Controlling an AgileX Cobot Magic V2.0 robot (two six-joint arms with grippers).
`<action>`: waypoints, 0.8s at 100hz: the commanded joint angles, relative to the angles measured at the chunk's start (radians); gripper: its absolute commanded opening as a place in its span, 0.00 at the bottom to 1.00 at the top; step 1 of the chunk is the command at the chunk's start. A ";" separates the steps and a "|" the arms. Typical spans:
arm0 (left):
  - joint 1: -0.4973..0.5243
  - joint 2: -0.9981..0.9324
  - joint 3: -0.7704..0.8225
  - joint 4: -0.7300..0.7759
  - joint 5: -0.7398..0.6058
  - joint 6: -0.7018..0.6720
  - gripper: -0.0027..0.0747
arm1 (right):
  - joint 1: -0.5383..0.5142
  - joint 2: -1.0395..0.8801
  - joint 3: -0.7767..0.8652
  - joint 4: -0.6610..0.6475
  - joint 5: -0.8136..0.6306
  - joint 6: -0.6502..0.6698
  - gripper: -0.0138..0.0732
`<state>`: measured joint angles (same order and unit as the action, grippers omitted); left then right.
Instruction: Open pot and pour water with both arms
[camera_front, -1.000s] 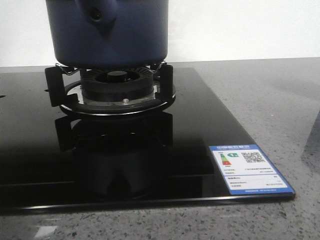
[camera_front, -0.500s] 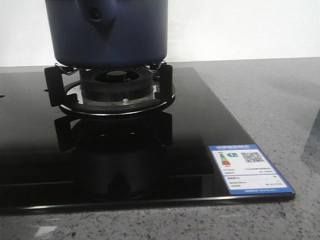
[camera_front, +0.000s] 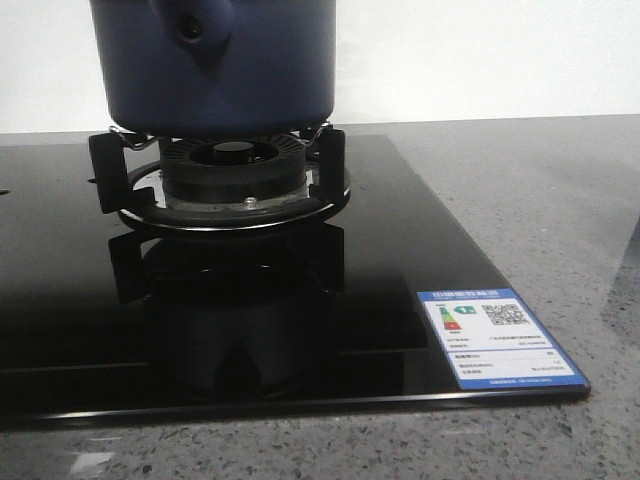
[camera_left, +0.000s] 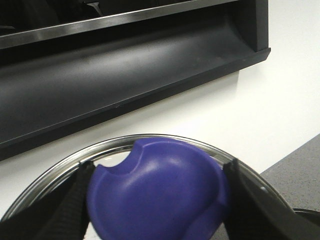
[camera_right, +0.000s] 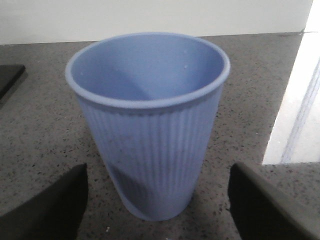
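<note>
Cooktop (camera_front: 60, 330): black glass hob on a speckled grey counter (camera_front: 560, 200), an energy label (camera_front: 500, 338) at its near right corner.
Pot (camera_front: 215, 65): sits on the burner stand (camera_front: 225, 180) toward the back of the hob, its handle mount with the round hole facing the camera; its top is cut off in the front view.
Lid knob (camera_left: 157, 192): the left gripper (camera_left: 157, 200) has its fingers closed on either side of the purple knob, the lid's steel rim (camera_left: 130, 142) curving behind it.
Cup (camera_right: 150, 125): pale blue ribbed cup standing upright on the counter between the right gripper's (camera_right: 157, 200) widely spread fingers, neither touching it.
Risk: the smooth domed knob may slip if the lid tilts; closing off-centre could tip the light cup.
Views: the front view shows neither gripper, lid nor cup; only the wrist views do, and neither shows the burner.
</note>
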<state>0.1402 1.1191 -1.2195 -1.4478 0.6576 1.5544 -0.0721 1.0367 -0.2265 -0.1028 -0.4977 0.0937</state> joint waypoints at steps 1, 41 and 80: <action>0.000 -0.022 -0.041 -0.072 -0.022 -0.003 0.51 | -0.006 0.051 -0.036 0.004 -0.145 0.009 0.76; 0.000 -0.022 -0.041 -0.072 -0.022 -0.003 0.51 | -0.006 0.320 -0.085 -0.016 -0.423 0.009 0.76; 0.000 -0.022 -0.041 -0.072 -0.022 -0.003 0.51 | -0.006 0.436 -0.110 -0.016 -0.495 0.009 0.76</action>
<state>0.1402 1.1191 -1.2195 -1.4478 0.6576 1.5544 -0.0721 1.4907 -0.3146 -0.1110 -0.8947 0.1031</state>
